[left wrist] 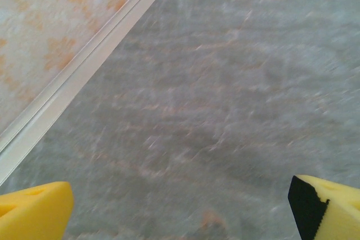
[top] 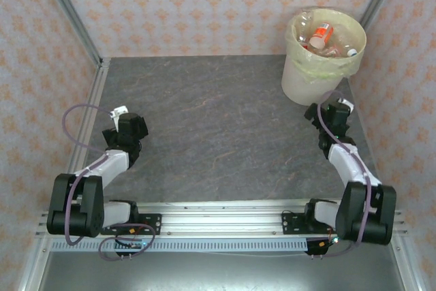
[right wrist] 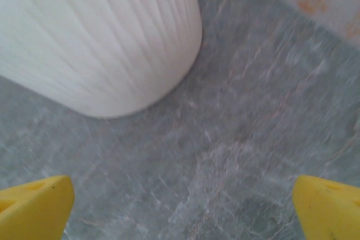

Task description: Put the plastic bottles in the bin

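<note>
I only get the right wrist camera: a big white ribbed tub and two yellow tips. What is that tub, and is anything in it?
Observer: It is the bin, lined with a yellowish bag. From above, plastic bottles lie piled inside.
Operator: Are more bottles waiting elsewhere?
Observer: Every bottle I can see is in the bin.
Operator: Is there a second arm?
Observer: Yes. The left gripper hangs open over the table beside the left wall's metal rail, holding nothing.
</note>
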`<state>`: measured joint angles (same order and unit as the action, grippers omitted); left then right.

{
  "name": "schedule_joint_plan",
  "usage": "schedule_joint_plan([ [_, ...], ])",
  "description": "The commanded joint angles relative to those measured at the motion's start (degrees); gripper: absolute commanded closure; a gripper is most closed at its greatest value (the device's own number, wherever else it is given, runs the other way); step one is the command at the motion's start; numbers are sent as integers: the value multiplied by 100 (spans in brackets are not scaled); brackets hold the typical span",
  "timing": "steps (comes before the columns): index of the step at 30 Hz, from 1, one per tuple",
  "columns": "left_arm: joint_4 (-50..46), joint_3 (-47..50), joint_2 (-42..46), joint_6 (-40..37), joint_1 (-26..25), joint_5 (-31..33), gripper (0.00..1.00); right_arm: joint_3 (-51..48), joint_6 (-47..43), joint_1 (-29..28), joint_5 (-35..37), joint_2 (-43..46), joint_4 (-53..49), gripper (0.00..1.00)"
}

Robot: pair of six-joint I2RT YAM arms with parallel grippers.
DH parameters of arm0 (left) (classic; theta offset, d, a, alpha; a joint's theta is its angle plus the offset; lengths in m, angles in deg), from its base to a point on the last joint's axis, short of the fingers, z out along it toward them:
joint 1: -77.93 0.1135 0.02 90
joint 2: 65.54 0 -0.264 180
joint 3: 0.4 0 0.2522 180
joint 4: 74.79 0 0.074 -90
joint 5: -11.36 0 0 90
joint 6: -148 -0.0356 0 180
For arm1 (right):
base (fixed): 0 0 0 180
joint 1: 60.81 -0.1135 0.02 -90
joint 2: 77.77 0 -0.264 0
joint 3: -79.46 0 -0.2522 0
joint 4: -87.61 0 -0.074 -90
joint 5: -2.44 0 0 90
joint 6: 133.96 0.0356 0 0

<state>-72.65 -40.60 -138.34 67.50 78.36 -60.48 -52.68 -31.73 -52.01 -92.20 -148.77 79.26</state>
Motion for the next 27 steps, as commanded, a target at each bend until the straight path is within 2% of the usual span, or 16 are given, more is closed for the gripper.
schedule_joint_plan([
  [1, 1466, 144, -244, -396, 28, -436, 0, -158, -51, 0, -322, -490, 1224, 1],
  [3, 1530, 69, -417, -373, 42, -603, 0, -158, -181, -53, -375, -773, 1429, 1],
  [7, 2841, 581, -730, -595, -31, -1097, 0, -236, -574, -231, -334, -1136, 1891, 1],
  [10, 4001, 871, -1326, -695, -210, -677, 0, -335, -964, -362, -406, -1182, 2265, 1],
  [11, 3585, 686, -1294, -712, -267, -584, 0, -470, -1125, -426, -382, -1168, 2595, 1],
  [12, 2746, 384, -1163, -601, -312, -383, 0, -548, -1199, -456, -379, -1160, 2781, 1],
  [13, 3129, 384, -1349, -772, -476, -24, 0, -602, -1236, -481, -436, -1150, 2853, 1],
  [14, 2986, 353, -1323, -778, -557, 73, 0, -749, -1314, -514, -481, -1177, 3118, 1],
  [18, 2923, 340, -1293, -699, -517, 122, 0, -1588, -1697, -841, -415, -1594, 5061, 1],
  [19, 2878, 330, -1276, -685, -516, 114, 0, -1703, -1794, -907, -409, -1635, 5280, 1],
  [21, 2929, 349, -1292, -703, -517, 124, 0, -1449, -1766, -959, -186, -1484, 4538, 1],
  [23, 2922, 340, -1289, -703, -517, 119, 0, -896, -1513, -951, 352, -1703, 3769, 1],
  [27, 2890, 330, -1277, -703, -520, 112, 0, -977, -1496, -936, 376, -1622, 3836, 1],
])
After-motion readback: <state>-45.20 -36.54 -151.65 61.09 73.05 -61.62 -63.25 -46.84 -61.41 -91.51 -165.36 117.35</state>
